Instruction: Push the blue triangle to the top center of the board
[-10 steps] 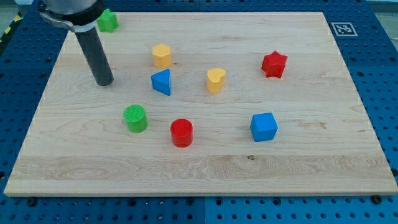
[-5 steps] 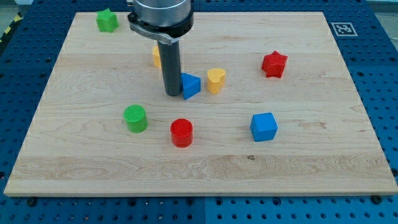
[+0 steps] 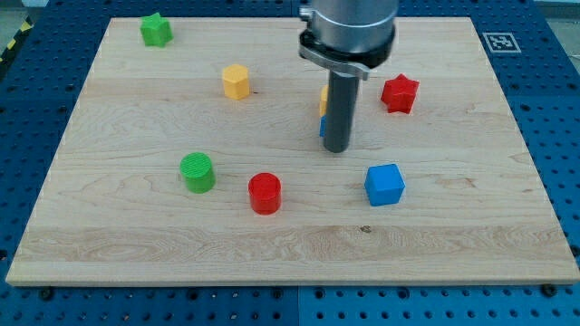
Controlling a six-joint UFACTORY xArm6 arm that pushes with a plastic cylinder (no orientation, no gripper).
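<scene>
The blue triangle (image 3: 322, 127) is almost wholly hidden behind my rod; only a thin blue sliver shows at the rod's left edge, near the board's middle. A sliver of the yellow heart block (image 3: 323, 99) shows just above it, also behind the rod. My tip (image 3: 336, 148) rests on the board right against the blue triangle, on its right and lower side as seen from the camera.
A yellow hexagon block (image 3: 236, 81) lies upper left of the tip. A green star (image 3: 156, 30) sits at the top left corner. A red star (image 3: 400, 93) lies to the right, a blue cube (image 3: 384, 184) lower right, a red cylinder (image 3: 265, 193) and green cylinder (image 3: 197, 172) lower left.
My rod swept from the board's left to its middle, pushing the blue triangle rightward against the yellow heart. Both are now mostly hidden behind the rod.
</scene>
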